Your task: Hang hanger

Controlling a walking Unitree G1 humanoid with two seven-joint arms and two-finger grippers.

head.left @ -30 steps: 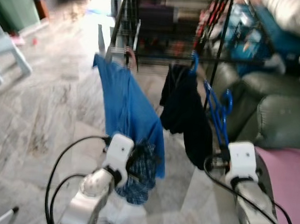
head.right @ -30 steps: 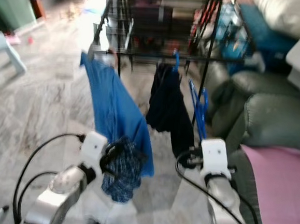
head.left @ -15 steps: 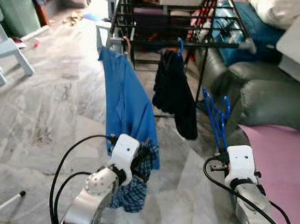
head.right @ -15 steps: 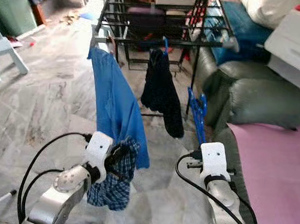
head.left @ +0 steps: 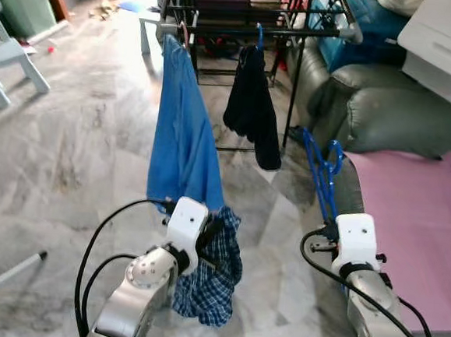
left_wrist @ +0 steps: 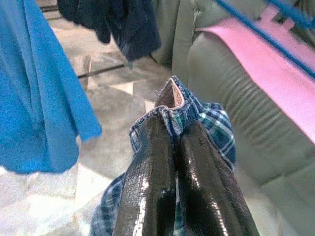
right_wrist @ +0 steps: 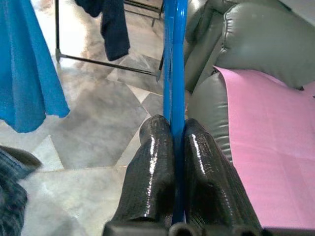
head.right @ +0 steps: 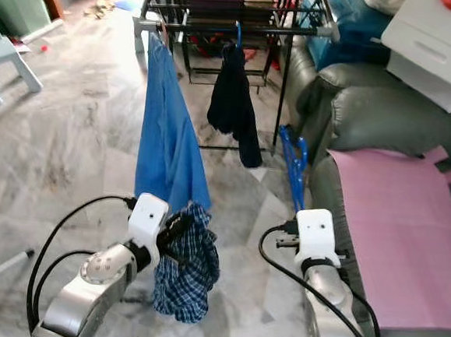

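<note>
My right gripper (right_wrist: 176, 135) is shut on a blue hanger (head.left: 323, 172) that sticks up and forward from it, low on the right beside the sofa. My left gripper (left_wrist: 173, 129) is shut on a blue plaid garment (head.left: 211, 277) that hangs down from it. Ahead stands a black drying rack (head.left: 244, 25). A blue shirt (head.left: 180, 134) hangs from its near left corner, and a dark garment (head.left: 252, 108) hangs on a blue hanger from its front bar.
A grey-green sofa (head.left: 405, 120) with a pink mat (head.left: 413, 222) lies to my right. White drawers (head.left: 446, 45) stand at the far right. A pale chair (head.left: 7, 61) is at the left, and a white stick (head.left: 2, 272) lies on the marble floor.
The whole picture has shifted: the rack and its clothes now sit higher and farther off, so the camera has moved. Both grippers keep their hold.
</note>
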